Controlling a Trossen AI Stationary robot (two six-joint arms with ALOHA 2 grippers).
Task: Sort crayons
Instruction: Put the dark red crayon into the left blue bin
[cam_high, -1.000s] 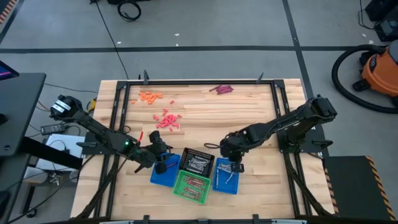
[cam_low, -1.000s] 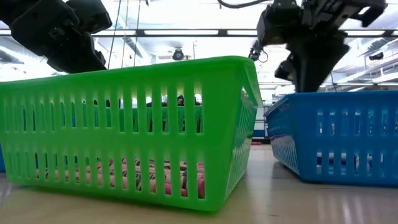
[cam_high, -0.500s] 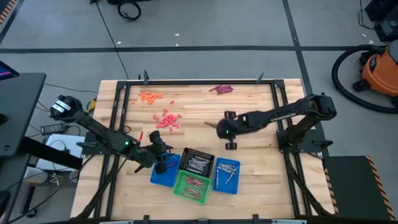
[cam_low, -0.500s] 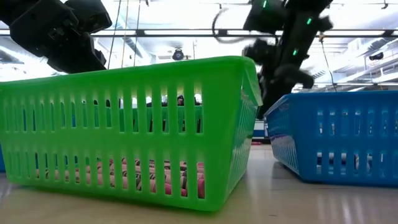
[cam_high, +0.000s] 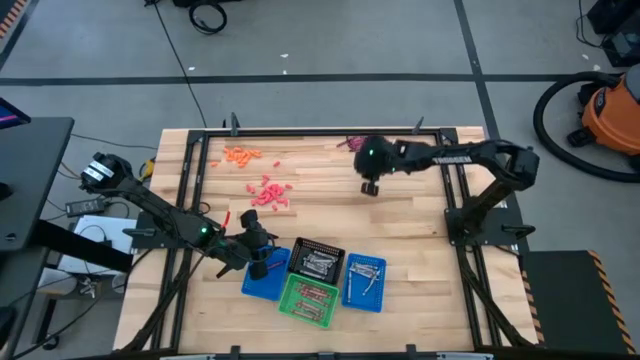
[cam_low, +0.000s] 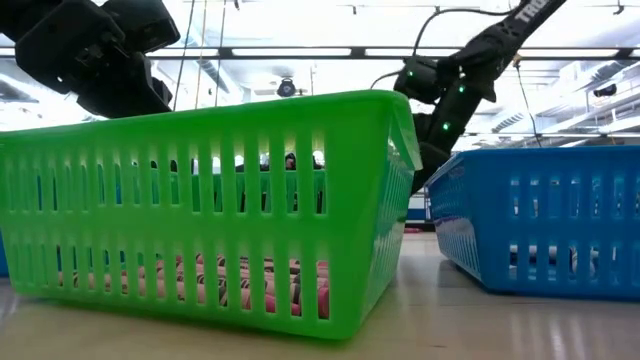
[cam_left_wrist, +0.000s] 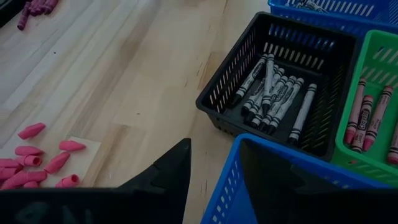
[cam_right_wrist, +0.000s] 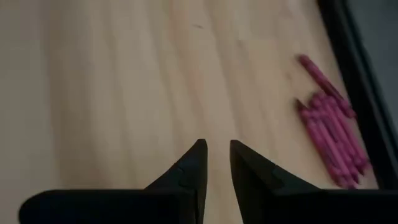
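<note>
Your right gripper hangs empty over bare wood near the far edge, fingers parted by a narrow gap, the maroon crayons lying just ahead of it. Your left gripper waits open above the near blue basket (grey crayons fill the black basket beside it).

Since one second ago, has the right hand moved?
Yes. The right hand left the right blue basket and went toward the table's far edge, near the maroon crayons.
</note>
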